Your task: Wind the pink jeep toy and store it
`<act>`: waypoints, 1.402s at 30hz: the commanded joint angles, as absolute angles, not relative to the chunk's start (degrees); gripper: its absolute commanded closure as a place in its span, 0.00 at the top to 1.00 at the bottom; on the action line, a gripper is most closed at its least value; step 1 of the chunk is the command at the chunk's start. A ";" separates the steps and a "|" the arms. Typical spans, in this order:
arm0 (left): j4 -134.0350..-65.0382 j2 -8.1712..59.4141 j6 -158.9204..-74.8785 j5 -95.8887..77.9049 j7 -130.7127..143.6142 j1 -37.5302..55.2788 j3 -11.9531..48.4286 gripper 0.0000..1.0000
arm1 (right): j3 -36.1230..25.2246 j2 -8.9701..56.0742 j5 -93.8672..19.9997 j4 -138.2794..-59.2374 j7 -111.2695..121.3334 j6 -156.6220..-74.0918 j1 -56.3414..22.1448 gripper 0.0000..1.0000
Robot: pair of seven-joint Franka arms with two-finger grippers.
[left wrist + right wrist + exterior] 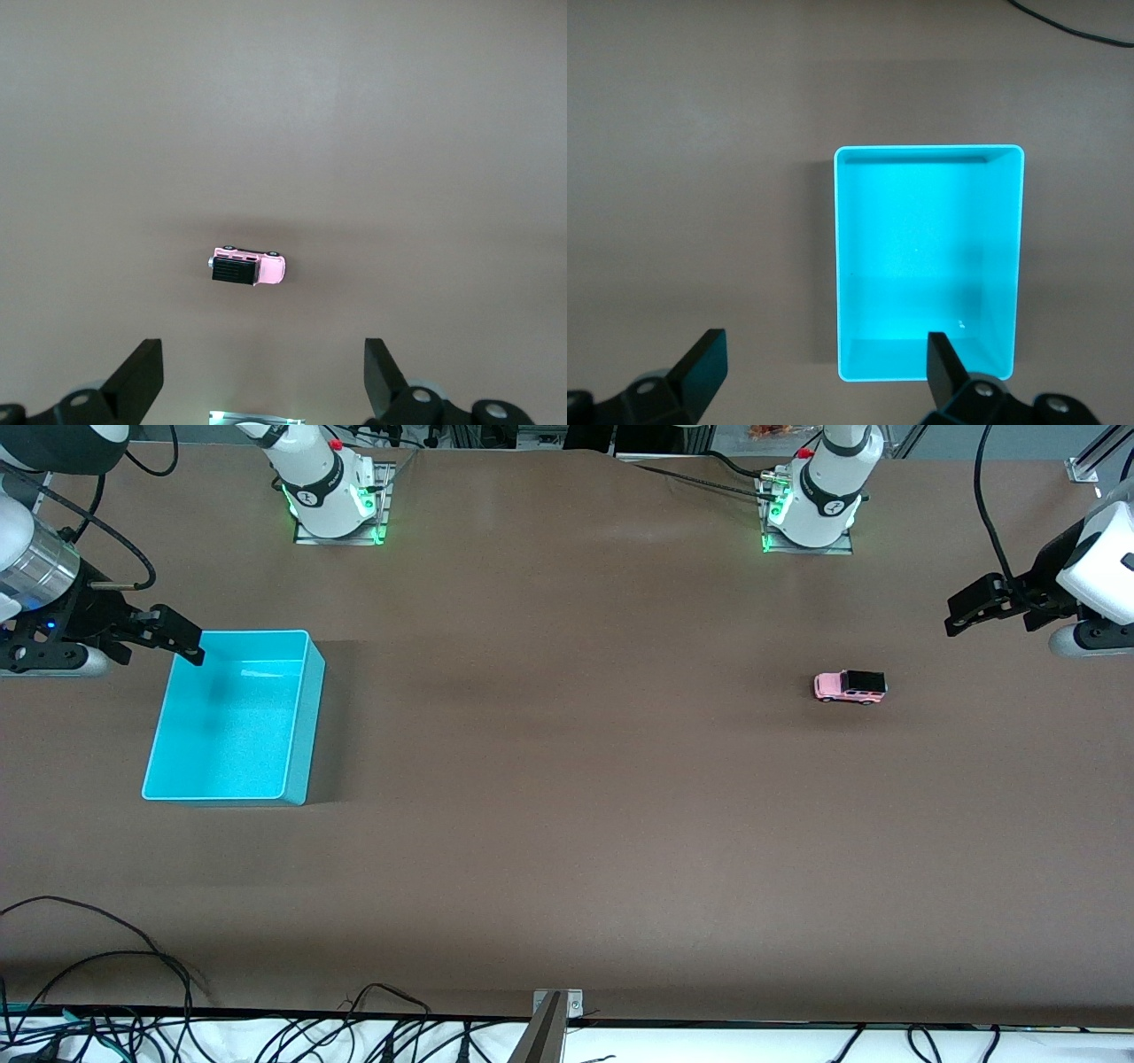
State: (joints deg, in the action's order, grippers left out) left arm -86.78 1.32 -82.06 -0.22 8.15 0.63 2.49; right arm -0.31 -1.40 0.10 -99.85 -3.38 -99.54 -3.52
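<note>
The table (567,850) is covered with a brown sheet that looks dull and soft, like cloth or paper, with no shine. The blue bin (306,726) under the right pincer (168,638) looks like smooth plastic and shines a little inside. The pink jeep toy (850,686) looks like hard plastic with a dark, dull roof.

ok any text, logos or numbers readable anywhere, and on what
None can be read.
pink jeep toy: no lettering visible.
turquoise bin: plain walls, no label.
Arm bases: a small dark round mark on each white collar, too small to read.
</note>
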 commanded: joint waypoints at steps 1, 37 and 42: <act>-85.87 1.67 -81.04 -0.53 8.44 0.88 2.55 1.00 | -0.09 -1.58 -0.53 -99.75 -3.60 -99.67 -3.34 1.00; -85.78 1.67 -80.95 -0.09 8.52 0.79 3.96 1.00 | -0.09 -1.58 -0.53 -99.67 -3.60 -99.76 -3.43 1.00; -85.69 1.76 -80.95 -0.09 8.53 0.70 3.96 1.00 | -0.09 -1.58 -0.44 -99.67 -3.60 -99.76 -3.43 1.00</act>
